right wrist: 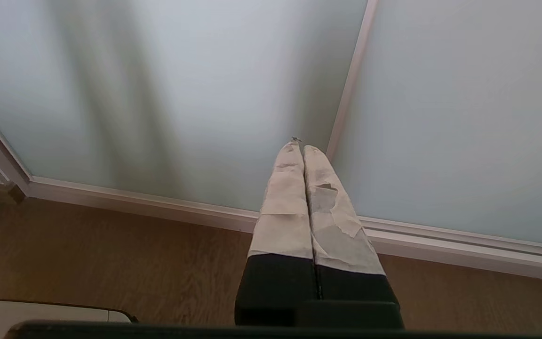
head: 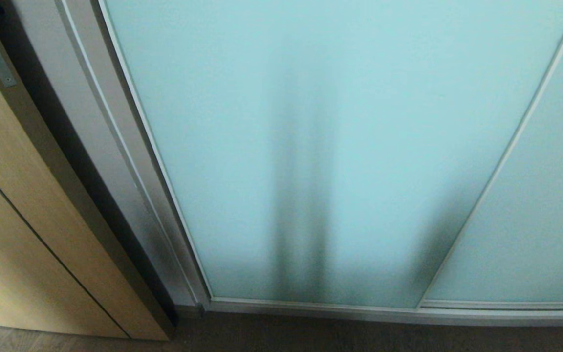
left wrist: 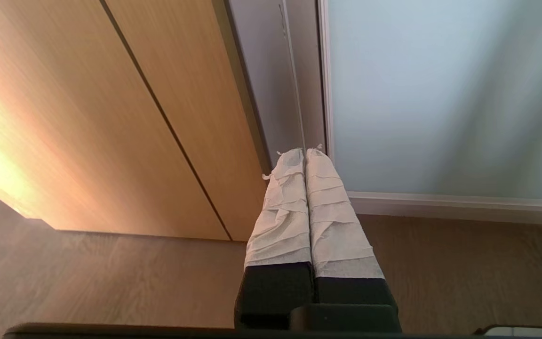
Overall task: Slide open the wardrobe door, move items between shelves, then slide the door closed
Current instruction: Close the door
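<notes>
The frosted turquoise sliding wardrobe door (head: 311,146) stands pulled across, its left edge meeting the silver frame. Left gripper (left wrist: 305,153) and right gripper (right wrist: 302,147) both pinched together, empty, low above the wood floor (right wrist: 111,263).

Left gripper (left wrist: 305,151) pressed closed, white-wrapped fingers (left wrist: 282,212) side by side, empty, angled downward and forward. Right gripper (right wrist: 303,147) likewise closed and empty, taped fingers (right wrist: 287,202) together, tape torn on one. Neither arm visible from the head camera.
</notes>
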